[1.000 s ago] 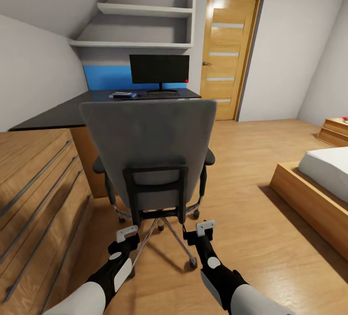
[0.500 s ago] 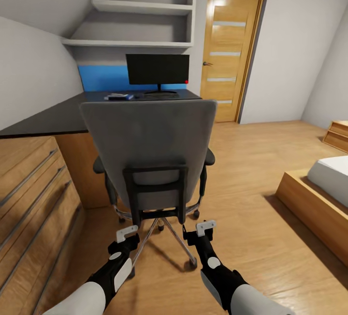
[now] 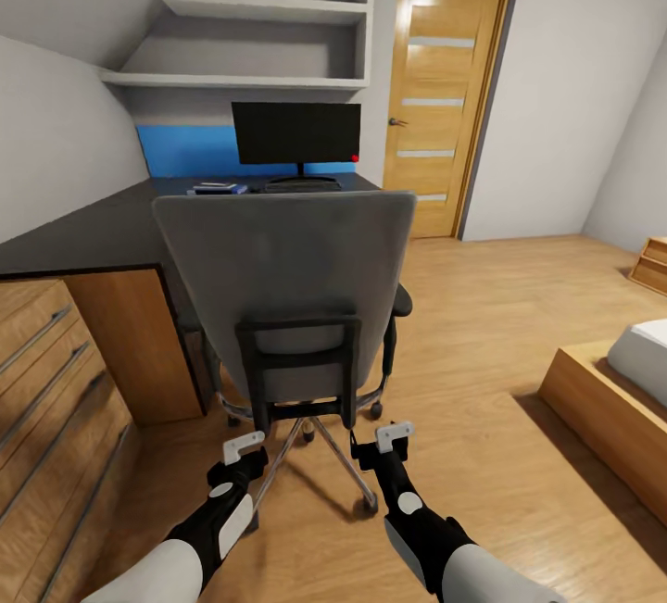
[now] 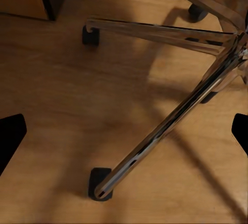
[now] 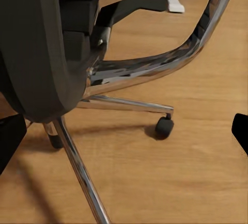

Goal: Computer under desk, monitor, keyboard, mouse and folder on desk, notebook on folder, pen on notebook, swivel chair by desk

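Swivel chair (image 3: pixel 287 297) dead ahead, back toward robot, just short of the bench (image 3: pixel 102 232); monitor (image 3: pixel 296 132) and keyboard (image 3: pixel 298 184) on its far end; left pincer (image 3: pixel 244 445) and right pincer (image 3: pixel 395 435) both wide, empty — likely chair-positioning step; next, nudge it benchward.
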Available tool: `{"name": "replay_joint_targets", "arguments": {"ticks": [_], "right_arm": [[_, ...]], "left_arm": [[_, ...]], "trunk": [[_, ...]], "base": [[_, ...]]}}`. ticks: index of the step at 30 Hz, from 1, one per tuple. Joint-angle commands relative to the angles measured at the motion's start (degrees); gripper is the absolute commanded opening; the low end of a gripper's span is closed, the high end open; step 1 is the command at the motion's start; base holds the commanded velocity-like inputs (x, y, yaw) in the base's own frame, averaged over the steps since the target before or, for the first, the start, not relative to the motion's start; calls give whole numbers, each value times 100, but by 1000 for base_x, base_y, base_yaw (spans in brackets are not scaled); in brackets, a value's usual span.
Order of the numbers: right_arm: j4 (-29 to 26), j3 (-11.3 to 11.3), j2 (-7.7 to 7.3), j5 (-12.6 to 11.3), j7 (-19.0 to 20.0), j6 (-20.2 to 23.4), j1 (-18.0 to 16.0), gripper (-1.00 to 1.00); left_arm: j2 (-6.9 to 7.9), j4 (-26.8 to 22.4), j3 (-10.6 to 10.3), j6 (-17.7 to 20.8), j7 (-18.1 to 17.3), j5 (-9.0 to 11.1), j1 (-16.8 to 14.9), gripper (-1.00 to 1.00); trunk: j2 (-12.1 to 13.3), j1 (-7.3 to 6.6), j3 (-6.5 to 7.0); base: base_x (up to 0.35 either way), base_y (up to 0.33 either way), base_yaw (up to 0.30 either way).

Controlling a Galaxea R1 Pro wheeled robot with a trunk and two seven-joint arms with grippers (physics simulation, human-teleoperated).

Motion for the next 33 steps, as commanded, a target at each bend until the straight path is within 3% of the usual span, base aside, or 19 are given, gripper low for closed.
{"name": "replay_joint_targets", "arguments": {"ticks": [1, 31, 33], "right_arm": [[9, 39, 0, -13, -39, -14, -6, 100], [10, 39, 0, -13, -18, -13, -6, 100], [45, 48, 0, -2, -21, -14, -6, 100]], "left_arm": [[-5, 4, 5, -26, -5, 37, -5, 100], [7, 4, 5, -10, -5, 55, -5, 100], [-46, 49, 14, -35, 12, 46, -5, 100]], "trunk": [[-1, 3, -5], [-1, 3, -5], [0, 2, -5]], "base": [[321, -4, 0], [321, 0, 33], [321, 0, 0]]}}
